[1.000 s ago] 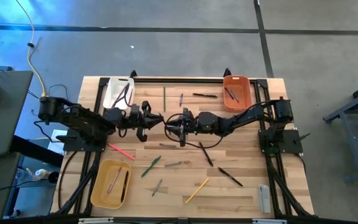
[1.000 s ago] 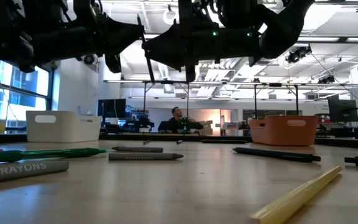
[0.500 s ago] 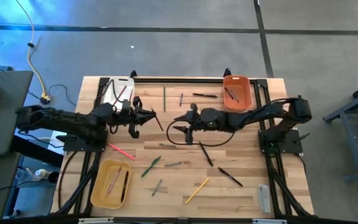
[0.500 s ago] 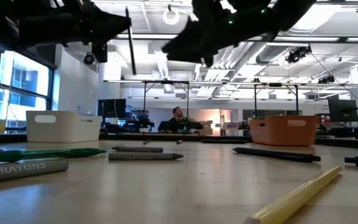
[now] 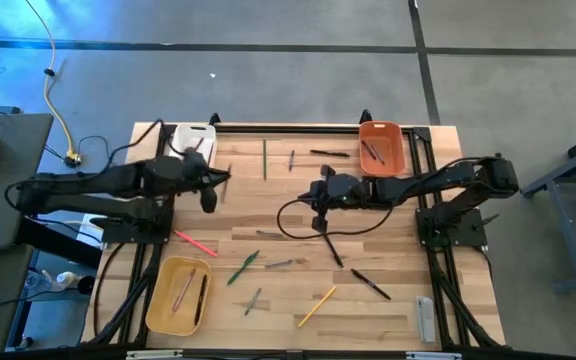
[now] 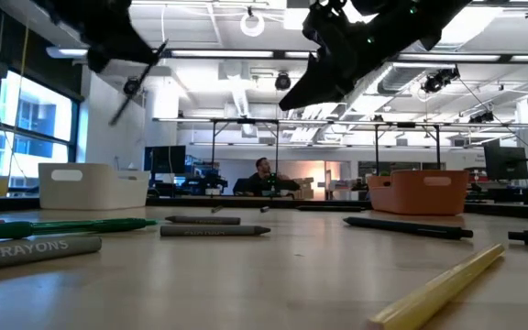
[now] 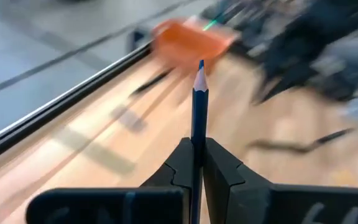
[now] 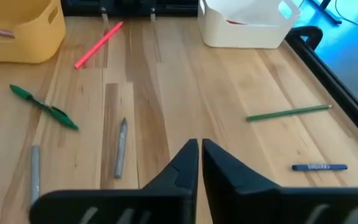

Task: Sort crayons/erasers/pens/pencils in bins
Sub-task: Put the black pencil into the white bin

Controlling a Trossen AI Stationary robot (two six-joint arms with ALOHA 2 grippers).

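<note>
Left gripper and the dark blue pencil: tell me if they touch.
Touching. The left wrist view shows the left gripper shut on the dark blue pencil, both fingers pressed against its shaft.

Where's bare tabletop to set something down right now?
Free: the strip between the white plastic bin and the orange plastic bin is only lightly littered; the near edge right of the yellow plastic bin is barer. Crowded: mid-table around the green pen.

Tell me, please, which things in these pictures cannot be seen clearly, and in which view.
- Contents of the white bin: high view, the left arm covers part of it; low view shows only its wall.
- Contents of the orange bin: low view, its wall hides them; the left wrist view blurs it.
- The blue pencil in the left gripper: its lower end is hidden between the fingers.
- Sticks in the yellow bin: high view, too small to identify.
</note>
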